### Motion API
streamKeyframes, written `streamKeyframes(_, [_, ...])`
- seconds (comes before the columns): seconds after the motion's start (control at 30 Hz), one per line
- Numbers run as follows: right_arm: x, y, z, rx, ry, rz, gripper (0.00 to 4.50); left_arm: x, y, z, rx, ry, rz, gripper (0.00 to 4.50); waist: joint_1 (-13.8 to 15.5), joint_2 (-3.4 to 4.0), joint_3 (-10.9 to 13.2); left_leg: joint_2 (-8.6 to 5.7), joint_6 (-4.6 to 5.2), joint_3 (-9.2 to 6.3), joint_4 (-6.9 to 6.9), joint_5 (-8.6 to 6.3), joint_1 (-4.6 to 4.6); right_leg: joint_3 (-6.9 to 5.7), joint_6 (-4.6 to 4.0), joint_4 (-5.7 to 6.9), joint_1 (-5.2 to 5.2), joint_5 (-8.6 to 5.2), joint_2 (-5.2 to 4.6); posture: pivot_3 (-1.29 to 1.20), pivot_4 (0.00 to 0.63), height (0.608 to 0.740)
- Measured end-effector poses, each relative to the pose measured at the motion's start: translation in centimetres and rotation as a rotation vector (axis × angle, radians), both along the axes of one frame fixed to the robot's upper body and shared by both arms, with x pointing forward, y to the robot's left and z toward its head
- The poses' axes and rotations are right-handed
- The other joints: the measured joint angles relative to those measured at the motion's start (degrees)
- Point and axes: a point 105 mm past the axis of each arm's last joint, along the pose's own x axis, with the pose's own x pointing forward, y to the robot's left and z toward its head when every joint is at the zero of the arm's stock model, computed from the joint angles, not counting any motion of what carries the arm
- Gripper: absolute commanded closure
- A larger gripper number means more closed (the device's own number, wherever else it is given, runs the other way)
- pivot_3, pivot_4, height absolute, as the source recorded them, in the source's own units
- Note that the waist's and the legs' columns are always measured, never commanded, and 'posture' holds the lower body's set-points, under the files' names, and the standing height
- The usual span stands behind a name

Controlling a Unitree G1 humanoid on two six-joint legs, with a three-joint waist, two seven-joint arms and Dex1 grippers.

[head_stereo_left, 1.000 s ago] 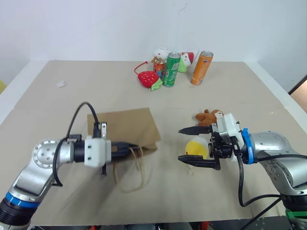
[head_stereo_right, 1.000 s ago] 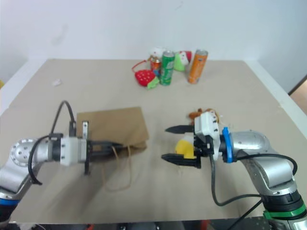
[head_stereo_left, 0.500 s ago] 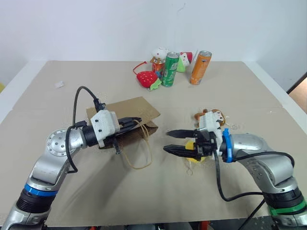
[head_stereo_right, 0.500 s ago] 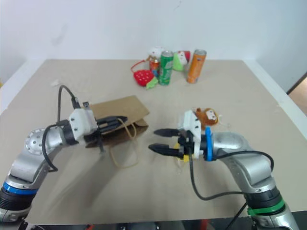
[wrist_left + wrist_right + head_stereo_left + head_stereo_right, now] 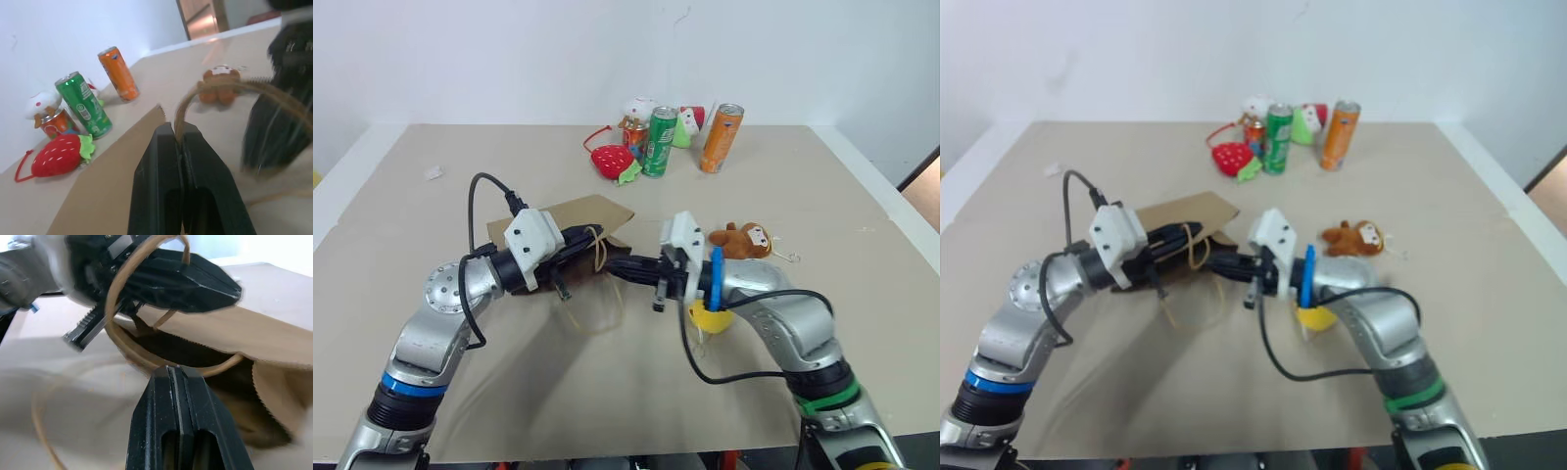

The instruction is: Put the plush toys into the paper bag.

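The table (image 5: 773,392) carries everything, and the largest thing on it is the paper bag (image 5: 597,211), lying toward the robot's left of centre with its mouth turned toward the right arm. Both arms meet at that mouth. The left pincer (image 5: 180,142) is clamped on one cord handle (image 5: 215,88) and lifts that side off the table. The right pincer (image 5: 175,374) is closed beside that same cord handle, the dark opening of the bag just behind it.

The step in hand looks like spreading the bag open. To do it well, the two pincers should probably draw the mouth apart, one up and one outward, gently enough that the thin cord does not slip free or tear from the paper.

The monkey plush (image 5: 741,239) lies on the table just past the right forearm, apart from the bag. The yellow-and-white ball plush (image 5: 710,315) sits under that forearm, partly hidden. Neither toy is in the bag yet.
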Motion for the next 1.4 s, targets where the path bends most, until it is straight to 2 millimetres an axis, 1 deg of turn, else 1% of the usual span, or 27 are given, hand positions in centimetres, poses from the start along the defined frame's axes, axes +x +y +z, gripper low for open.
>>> streamKeyframes(0.27, [1.6,2.0,-1.9,-0.026,-0.003,-0.062,4.46,0.7,0.1,0.0,-0.032,-0.004,0.073,4.50,0.0,-0.02,0.0,-0.05,0.00,0.01,0.00,0.00,-0.02,0.01,0.03,0.00,0.00,0.02,-0.05,0.00,0.150,0.740])
streamKeyframes(0.37, [2.2,2.7,-1.9,-0.028,-0.027,-0.079,4.46,0.9,0.1,0.1,-0.045,-0.007,0.098,4.50,0.0,-0.02,0.0,0.00,-0.01,-0.01,0.00,0.02,-0.01,-0.01,0.00,0.02,-0.02,0.04,0.00,0.00,0.150,0.740])
streamKeyframes(0.47, [2.3,2.9,-1.8,-0.024,-0.039,-0.084,4.46,1.0,0.2,0.1,-0.041,-0.013,0.111,4.50,0.0,-0.02,0.0,0.01,-0.01,0.00,0.00,0.02,-0.01,-0.01,-0.01,0.02,-0.02,0.05,0.01,0.00,0.150,0.740])
streamKeyframes(0.6, [2.7,2.1,-1.6,-0.036,-0.050,-0.107,4.46,1.0,0.4,0.0,-0.031,-0.012,0.120,4.50,0.0,-0.02,0.0,-0.02,-0.01,0.02,0.00,0.02,-0.02,0.00,0.00,0.02,-0.02,0.04,-0.04,0.00,0.150,0.740])
streamKeyframes(0.67, [2.9,1.1,-1.2,-0.044,-0.066,-0.128,4.46,1.0,0.6,-0.2,-0.025,-0.006,0.124,4.50,0.0,-0.02,0.0,-0.03,-0.01,0.03,0.00,0.02,-0.03,0.01,0.00,0.02,-0.02,0.04,-0.06,0.00,0.150,0.740])
streamKeyframes(0.8, [2.4,-1.0,0.0,-0.061,-0.111,-0.141,4.46,1.0,0.8,-0.5,-0.022,0.005,0.130,4.50,0.0,-0.02,0.0,-0.04,0.00,0.01,-0.01,0.02,-0.03,0.00,-0.01,0.01,-0.02,0.03,-0.07,0.00,0.150,0.740])
streamKeyframes(0.87, [1.9,-2.2,-0.4,-0.095,-0.104,-0.144,4.46,1.0,0.9,-0.5,-0.020,0.007,0.131,4.50,0.0,-0.02,0.0,-0.03,0.00,-0.01,-0.01,0.02,-0.03,-0.01,-0.03,0.01,-0.02,0.02,-0.06,0.00,0.150,0.740])
streamKeyframes(0.93, [1.5,-3.0,-0.9,-0.118,-0.082,-0.149,4.46,1.0,0.9,-0.5,-0.017,0.008,0.130,4.50,0.0,-0.02,0.0,-0.03,0.00,0.01,-0.01,0.02,-0.02,0.00,-0.03,0.02,-0.04,0.02,-0.05,0.00,0.150,0.740])
streamKeyframes(1.0, [1.2,-3.2,-0.9,-0.119,-0.076,-0.147,4.46,1.0,0.9,-0.5,-0.017,0.011,0.124,4.50,-0.1,-0.02,0.0,0.01,0.00,0.05,-0.01,0.02,-0.01,0.02,-0.03,0.02,-0.05,0.03,-0.01,0.00,0.150,0.740])
streamKeyframes(1.13, [1.0,-2.8,-0.7,-0.099,-0.075,-0.138,4.46,1.0,1.0,-0.5,-0.018,0.022,0.124,4.50,-0.1,-0.02,0.0,0.10,-0.01,0.00,-0.01,0.02,0.01,-0.02,-0.06,0.02,-0.04,0.03,0.07,0.00,0.150,0.740])
streamKeyframes(1.27, [0.8,-1.6,-0.3,-0.063,-0.077,-0.118,4.46,1.1,1.0,0.0,-0.028,0.020,0.122,4.50,-0.1,-0.02,0.0,0.13,-0.01,0.03,-0.01,0.02,0.01,-0.01,-0.06,0.02,-0.05,0.04,0.10,0.00,0.150,0.740])
streamKeyframes(1.4, [0.7,-0.5,0.2,-0.034,-0.084,-0.100,4.46,1.1,1.0,0.0,-0.031,0.030,0.122,4.50,-0.1,-0.02,0.0,0.10,-0.01,0.03,-0.01,0.02,-0.03,0.00,-0.06,0.02,-0.05,0.03,0.07,0.00,0.150,0.740])
